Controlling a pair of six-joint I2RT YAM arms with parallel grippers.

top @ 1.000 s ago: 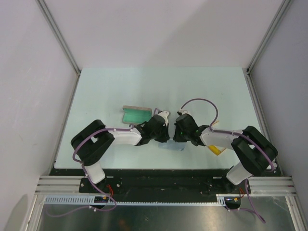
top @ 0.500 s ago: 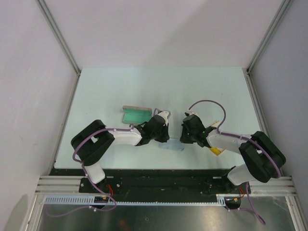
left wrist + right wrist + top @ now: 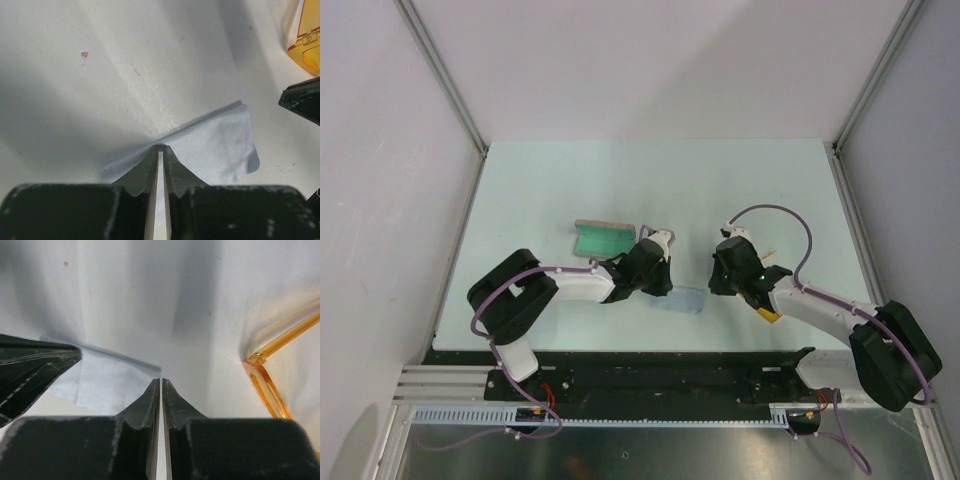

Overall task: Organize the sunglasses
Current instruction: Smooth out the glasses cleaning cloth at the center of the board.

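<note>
Cloth step: left gripper has its closed fingers at the far edge of the cloth. The right gripper has its fingers pressed together just right of the cloth.
The right isn't holding the cloth. The sunglasses lie on the table just right of the cloth, partly under the right arm, and nothing holds them. My call: pinch low with the left and pull slowly so the cloth lies flat, with the right staying off the thin temple arms. The open case sits beyond the cloth, to its far left, so clear its rim.
</note>
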